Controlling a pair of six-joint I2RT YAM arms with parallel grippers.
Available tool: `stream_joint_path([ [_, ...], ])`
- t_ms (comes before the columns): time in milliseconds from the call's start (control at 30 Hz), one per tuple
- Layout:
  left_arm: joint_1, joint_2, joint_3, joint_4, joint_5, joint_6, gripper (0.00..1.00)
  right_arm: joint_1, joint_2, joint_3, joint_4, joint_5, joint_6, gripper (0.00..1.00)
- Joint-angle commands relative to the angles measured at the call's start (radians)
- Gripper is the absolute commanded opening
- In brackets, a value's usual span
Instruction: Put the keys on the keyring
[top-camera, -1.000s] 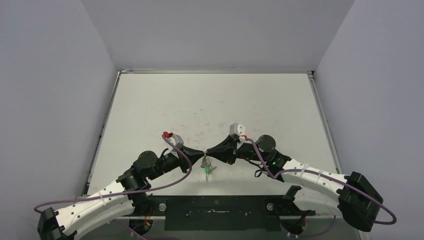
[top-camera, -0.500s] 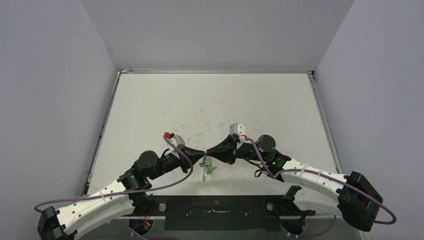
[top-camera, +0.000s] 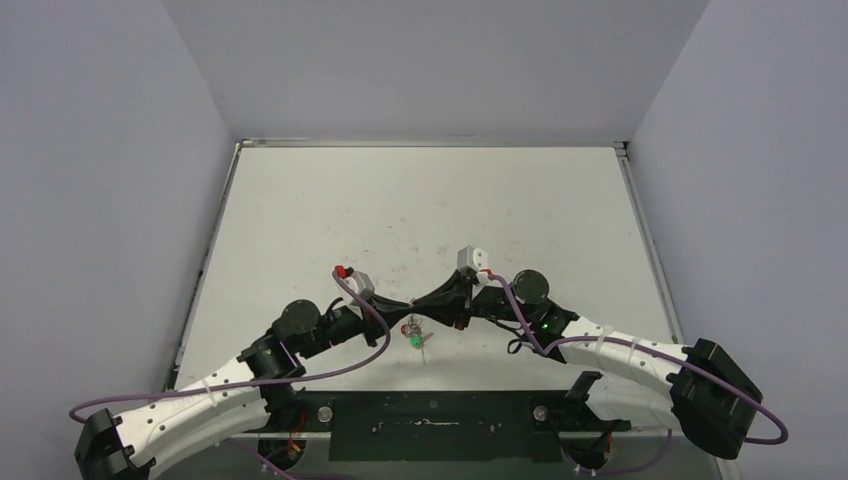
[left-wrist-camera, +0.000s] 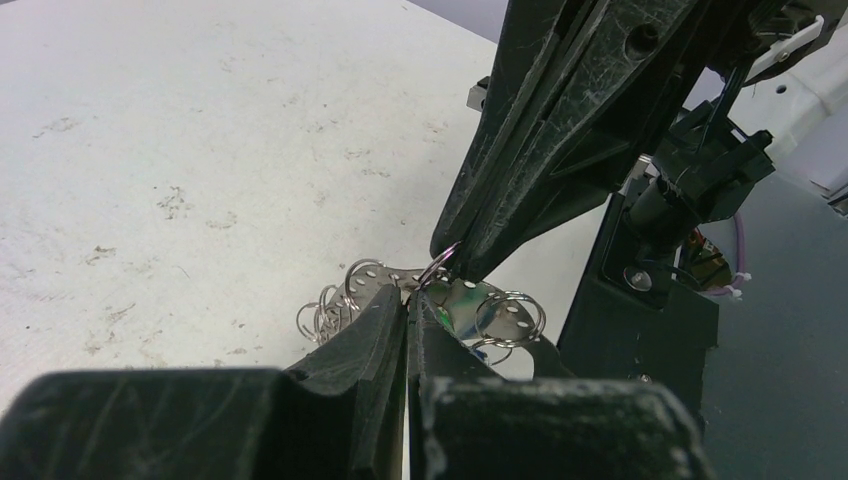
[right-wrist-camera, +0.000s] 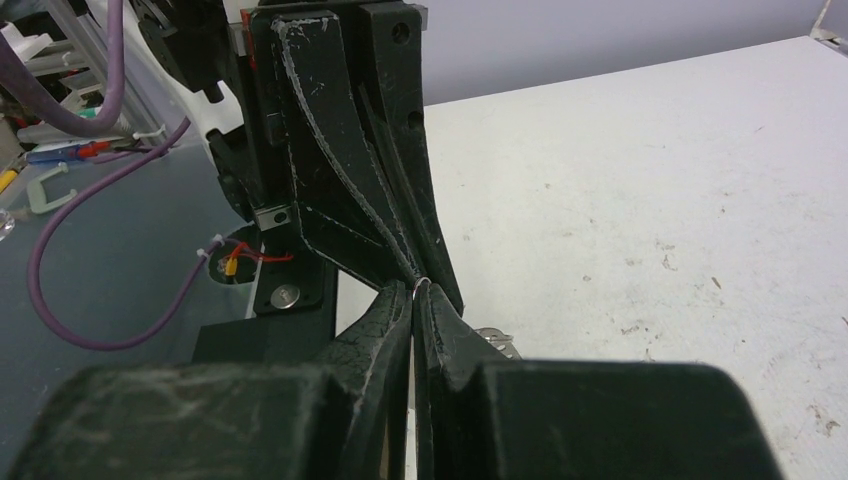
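the left arm (top-camera: 300, 335) crept a little rightward and up the desk, carrying its wrist camera (top-camera: 360, 284) and the red-tipped plug (top-camera: 340, 271) along. the right arm (top-camera: 560, 325) eased slightly left, its wrist camera (top-camera: 468, 258) too. beneath their meeting tips, the keyring (left-wrist-camera: 465, 300) turned, and the keys (top-camera: 414, 336), spread wider a second ago, hung bunched closer together.

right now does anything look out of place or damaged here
Nothing spilled or broken. The silver-grey sheet-metal keyring hoop sits pinched where the left gripper and right gripper meet tip to tip, both shut. The white table shows dark scuff marks.
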Motion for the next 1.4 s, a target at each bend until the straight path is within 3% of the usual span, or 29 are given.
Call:
stream_joint_path([
  [0, 0.003, 0.032, -0.009, -0.042, 0.012, 0.028, 0.00, 0.003, -0.004, 0.020, 0.224, -0.069, 0.035, 0.00],
  [833, 0.003, 0.044, -0.043, 0.001, 0.011, 0.064, 0.00, 0.013, 0.054, 0.006, 0.459, -0.152, 0.144, 0.00],
  [1167, 0.002, -0.064, -0.087, -0.012, 0.046, 0.125, 0.00, 0.015, 0.028, 0.001, 0.394, -0.144, 0.102, 0.00],
  [1367, 0.002, -0.208, -0.097, -0.073, 0.078, 0.213, 0.21, 0.015, -0.023, 0.001, 0.285, -0.134, 0.038, 0.00],
])
